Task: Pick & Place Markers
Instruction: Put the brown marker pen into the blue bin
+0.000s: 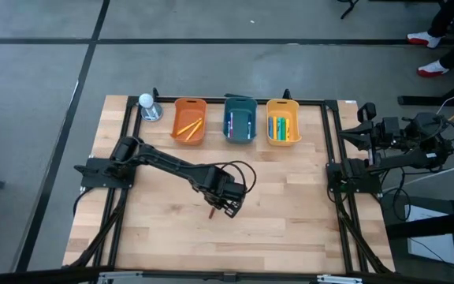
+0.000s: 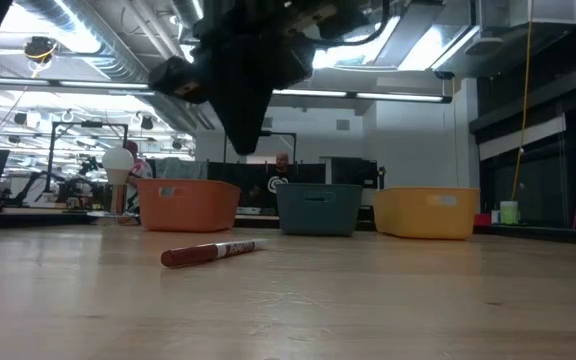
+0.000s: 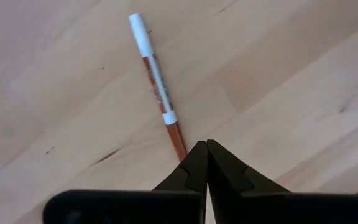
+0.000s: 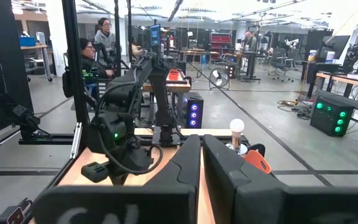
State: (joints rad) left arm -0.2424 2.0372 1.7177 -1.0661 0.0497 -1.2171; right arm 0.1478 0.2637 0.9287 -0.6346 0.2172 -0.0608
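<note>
- lying flat on the bare table, a red marker with red cap sat mid-table, well short of the three bins.
- left gripper hovered just above its red end, fingers pressed together, holding nothing.
- likely light, stiff, smooth; round, so it could roll. best pinched mid-barrel, across its width.
- right gripper parked off to the table's side, closed, empty.

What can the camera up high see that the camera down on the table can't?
Only the high view shows inside the bins: markers lie in the orange bin, teal bin and yellow bin. It also shows the right gripper parked at the table's right edge. Only the low view shows the room behind. Both show the red marker on the table under the shut left gripper.
</note>
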